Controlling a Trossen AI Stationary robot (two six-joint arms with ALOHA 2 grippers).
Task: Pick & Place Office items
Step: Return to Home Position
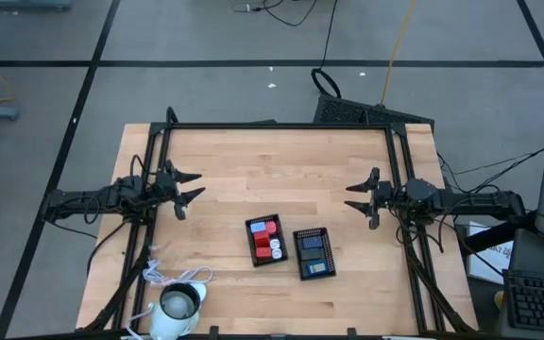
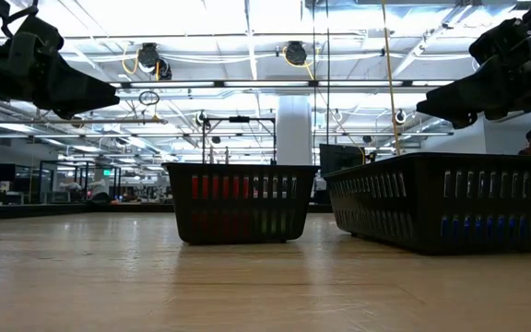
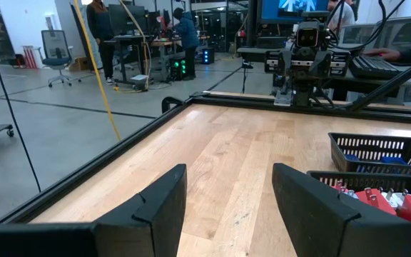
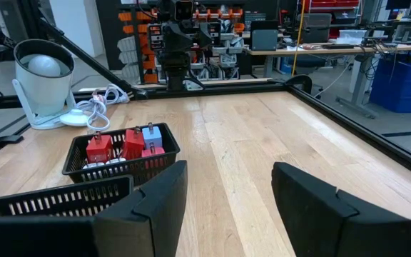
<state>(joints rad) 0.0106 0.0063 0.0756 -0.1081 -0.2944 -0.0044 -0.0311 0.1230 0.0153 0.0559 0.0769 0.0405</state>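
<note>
The small red blocks [image 1: 266, 244] and one light blue block [image 1: 270, 228] lie together in a black plastic mesh tray [image 2: 289, 198] near the middle of the pale wooden desk [image 1: 253, 161]. Just beside it, a second black mesh tray [image 2: 385, 207] holds the dark blue blocks [image 1: 314, 253]. We find no loose piece on the boards around the two trays, so we judge the sorting itself done. By our reading, all that is left is for the arms to settle at rest.

The left tool [image 1: 196, 186] hangs above the desk's left side, well apart from the trays, its fingers spread and holding nothing. The right tool [image 1: 350, 195] mirrors it above the right side, likewise spread and empty. A white cup-shaped thing with a white cord [image 1: 179, 304] stands at the desk's corner on the left arm's side, away from both trays.
</note>
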